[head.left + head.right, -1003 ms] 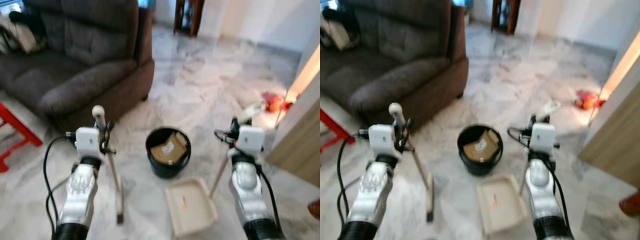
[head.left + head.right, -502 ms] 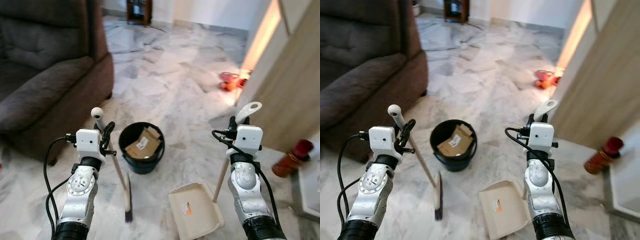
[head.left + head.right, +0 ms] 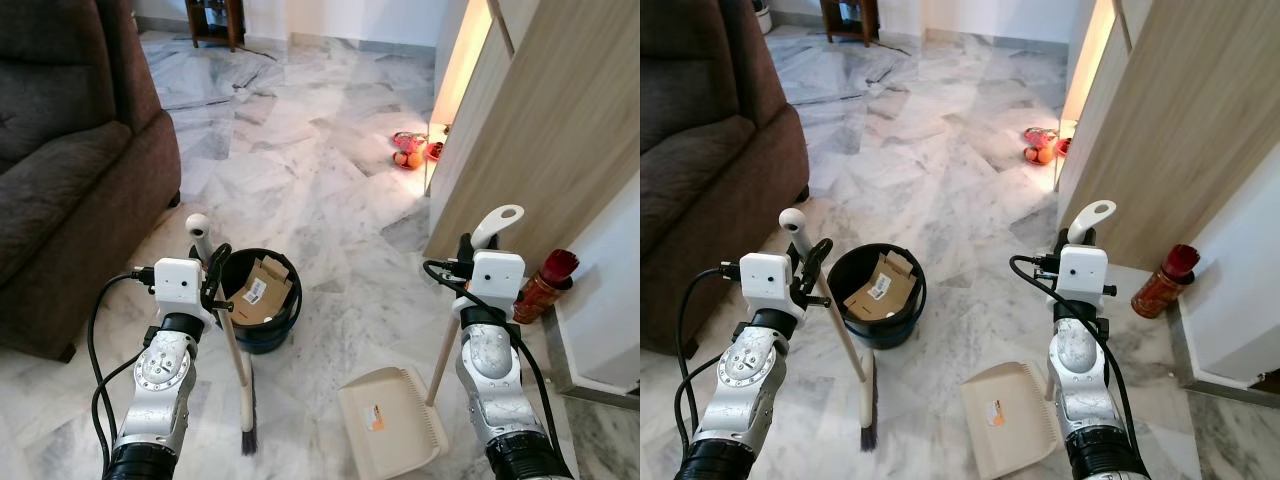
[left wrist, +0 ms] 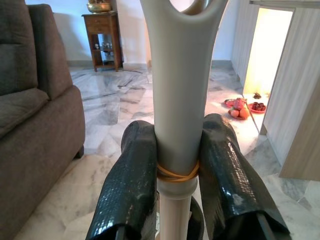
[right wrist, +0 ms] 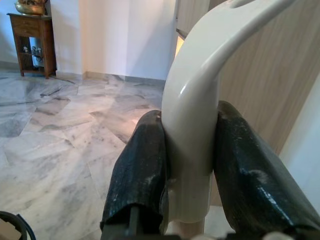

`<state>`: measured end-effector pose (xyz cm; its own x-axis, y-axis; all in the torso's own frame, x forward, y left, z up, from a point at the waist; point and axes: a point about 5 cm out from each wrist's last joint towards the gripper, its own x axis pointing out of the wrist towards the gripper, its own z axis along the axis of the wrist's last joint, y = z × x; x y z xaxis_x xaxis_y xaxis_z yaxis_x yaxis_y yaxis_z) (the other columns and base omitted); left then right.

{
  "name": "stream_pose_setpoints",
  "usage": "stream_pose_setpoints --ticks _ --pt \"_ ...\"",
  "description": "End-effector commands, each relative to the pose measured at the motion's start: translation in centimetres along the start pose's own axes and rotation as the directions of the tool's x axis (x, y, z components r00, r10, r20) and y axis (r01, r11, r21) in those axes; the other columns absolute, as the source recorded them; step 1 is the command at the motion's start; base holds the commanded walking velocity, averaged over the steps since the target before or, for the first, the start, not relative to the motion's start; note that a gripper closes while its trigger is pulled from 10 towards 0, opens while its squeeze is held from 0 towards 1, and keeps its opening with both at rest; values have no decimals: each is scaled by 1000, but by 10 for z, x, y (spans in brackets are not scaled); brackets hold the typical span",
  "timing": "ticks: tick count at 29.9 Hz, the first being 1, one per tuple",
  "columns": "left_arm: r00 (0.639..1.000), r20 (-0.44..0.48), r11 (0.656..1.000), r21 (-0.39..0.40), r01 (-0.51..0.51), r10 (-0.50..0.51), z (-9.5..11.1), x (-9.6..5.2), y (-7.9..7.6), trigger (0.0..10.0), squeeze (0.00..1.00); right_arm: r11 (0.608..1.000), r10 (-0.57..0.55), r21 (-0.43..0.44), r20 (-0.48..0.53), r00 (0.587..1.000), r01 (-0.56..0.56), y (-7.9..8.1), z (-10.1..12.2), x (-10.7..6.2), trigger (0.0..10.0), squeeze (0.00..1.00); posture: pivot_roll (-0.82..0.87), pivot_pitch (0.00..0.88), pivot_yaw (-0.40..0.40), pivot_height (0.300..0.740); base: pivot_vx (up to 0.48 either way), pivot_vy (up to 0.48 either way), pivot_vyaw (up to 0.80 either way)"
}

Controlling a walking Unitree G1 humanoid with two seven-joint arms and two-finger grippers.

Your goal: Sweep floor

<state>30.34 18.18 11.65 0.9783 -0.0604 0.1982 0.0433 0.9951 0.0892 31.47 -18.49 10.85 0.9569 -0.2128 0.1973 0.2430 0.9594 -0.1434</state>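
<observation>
- Two tools in hand, one per arm: left gripper (image 4: pixel 175 175) clamps the broom (image 3: pixel 232 350) just below its grey handle top, right gripper (image 5: pixel 187 175) clamps the dustpan (image 3: pixel 392 415) by its cream handle near the hooked end.
- Both grips sit high on the shafts, probably so the working ends reach the marble floor (image 3: pixel 320 160) without the robot bending.
- Broom shaft tilts down and toward the robot; bristles touch the floor near the left arm, just beside the near side of the black bin (image 3: pixel 250 300).
- Dustpan tray lies flat on the floor near the right arm, right of the bin and apart from it, mouth facing the broom side. Judgement: that leaves a short sweep path from broom into pan.
- Bin holds cardboard scraps; it's within easy reach for tipping the pan.
- Brown sofa (image 3: pixel 70 170) on the left, wooden cabinet panel (image 3: pixel 540 130) on the right, red bottle (image 3: pixel 540 285) at its base.
- Small red and orange items (image 3: pixel 412 152) lie far right on the floor near the lit gap. Can't tell what they are.
- No obvious debris between broom and pan; sweep stroke looks not yet under way.
</observation>
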Motion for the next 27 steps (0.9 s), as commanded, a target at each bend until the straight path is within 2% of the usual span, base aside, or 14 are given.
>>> stream_pose_setpoints --ticks 1,8,16,27 --pt "1000 25 1000 21 14 -15 7 4 -2 10000 0 1000 -8 -4 19 1000 8 -2 4 4 10000 0 -16 62 -32 740 0 -311 -800" --pt "999 27 1000 22 17 -18 6 5 -2 10000 0 1000 -5 -5 17 1000 5 -1 4 4 10000 0 -16 50 -32 740 0 0 -800" --pt "999 28 1000 21 17 -17 7 5 -3 10000 0 1000 -3 -5 15 1000 3 -1 4 3 10000 0 -10 48 -35 740 0 -271 -800" --pt "1000 25 1000 18 17 -18 6 5 -3 10000 0 1000 -7 -11 12 1000 7 -3 3 3 10000 0 -17 60 -36 740 0 0 -800"
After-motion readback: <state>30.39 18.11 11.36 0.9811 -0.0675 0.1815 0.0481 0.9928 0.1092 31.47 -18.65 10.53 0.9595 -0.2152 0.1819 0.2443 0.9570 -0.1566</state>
